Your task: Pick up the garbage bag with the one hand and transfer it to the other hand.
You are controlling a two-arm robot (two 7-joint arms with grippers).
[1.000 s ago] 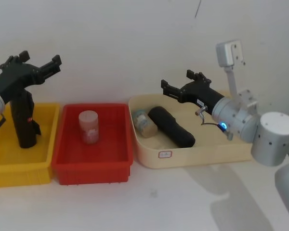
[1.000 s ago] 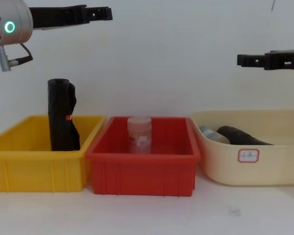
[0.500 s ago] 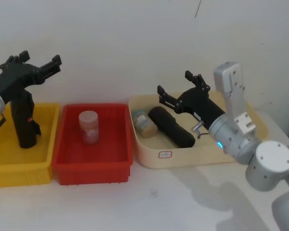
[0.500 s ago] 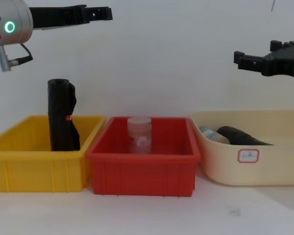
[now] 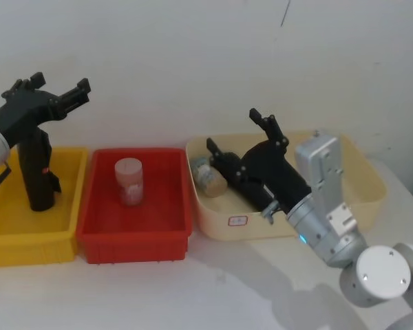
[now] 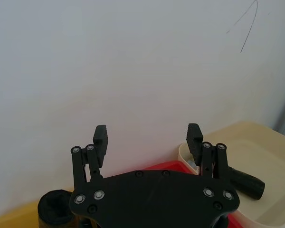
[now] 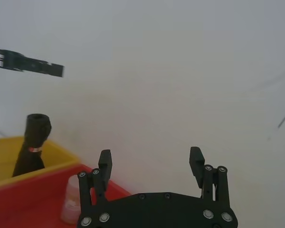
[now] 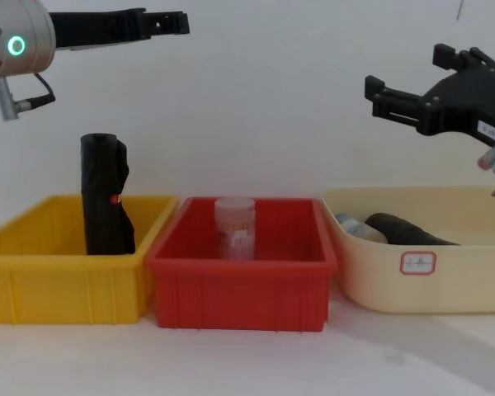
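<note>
The garbage bag, a matte-black roll, lies in the cream bin at the right. It also shows in the left wrist view. My right gripper, on the blue-lit arm, hangs open above that bin and covers most of the roll in the head view. It is well above the roll and empty, and its fingers point left across the table. My left gripper, on the green-lit arm, is open and empty high above the yellow bin, with spread fingers.
A similar black roll with a red mark stands upright in the yellow bin. The red bin holds a pale jar. A small jar lies beside the garbage bag. A white wall is close behind.
My right arm has swung down and toward the middle. Its open gripper now sits over the cream bin, farther left. The left arm and both rolls have not moved.
</note>
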